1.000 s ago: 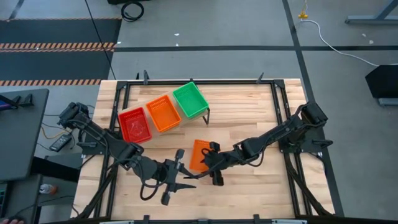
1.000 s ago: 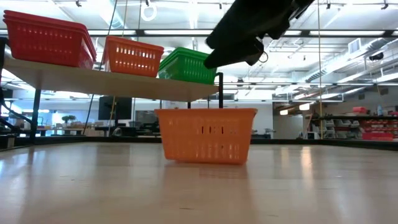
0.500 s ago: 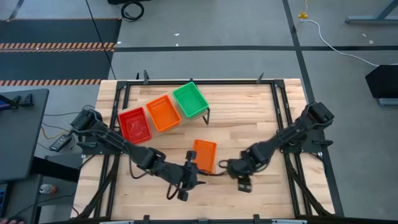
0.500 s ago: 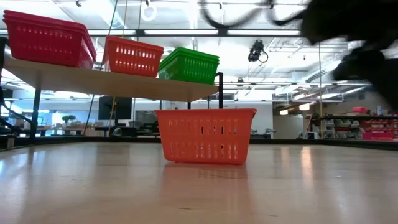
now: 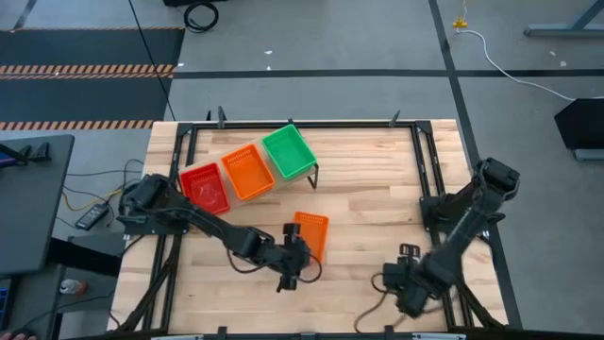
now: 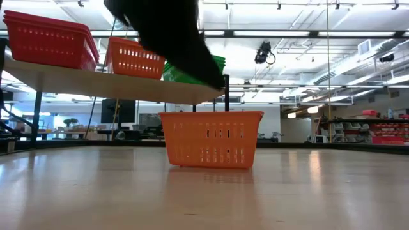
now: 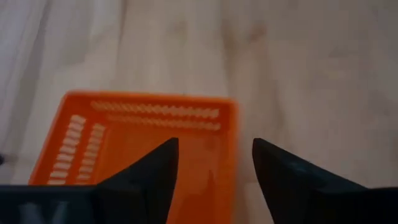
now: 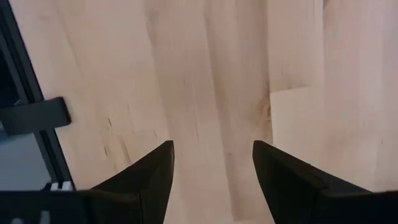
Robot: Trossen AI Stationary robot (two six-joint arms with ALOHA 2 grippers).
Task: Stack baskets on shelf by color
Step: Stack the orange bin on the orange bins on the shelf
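— Where are you working?

— On a pale slatted wooden tabletop [image 5: 368, 189] framed in black metal, with grey floor around it; level across the boards I see a big hall with ceiling lights and shelving far back.

— Where is the shelf?

— The long pale wooden plank shelf on thin black legs [image 6: 128, 85] stands toward the far left part of the table, set at a slant. Three lots of small plastic mesh baskets sit on it in a row: the red baskets [image 5: 204, 188] at the left end, the orange baskets on the shelf [image 5: 248, 172] in the middle, the green baskets [image 5: 287, 151] at the right end. From the low view each looks to be more than one tray nested, but I cannot count them.

— And the loose one?

— One orange mesh basket [image 5: 310, 233] stands upright on the bare tabletop, in front of the shelf's right end and apart from it.

— Your grippers?

— My left gripper [image 5: 294, 267] hangs over the near left edge of that orange basket, fingers [image 7: 152, 171] about half open, one over the inside and one outside the wall, nothing clamped. My right gripper [image 5: 406, 283] is well away at the near right of the table, above bare wood, fingers [image 8: 152, 174] parted and empty.
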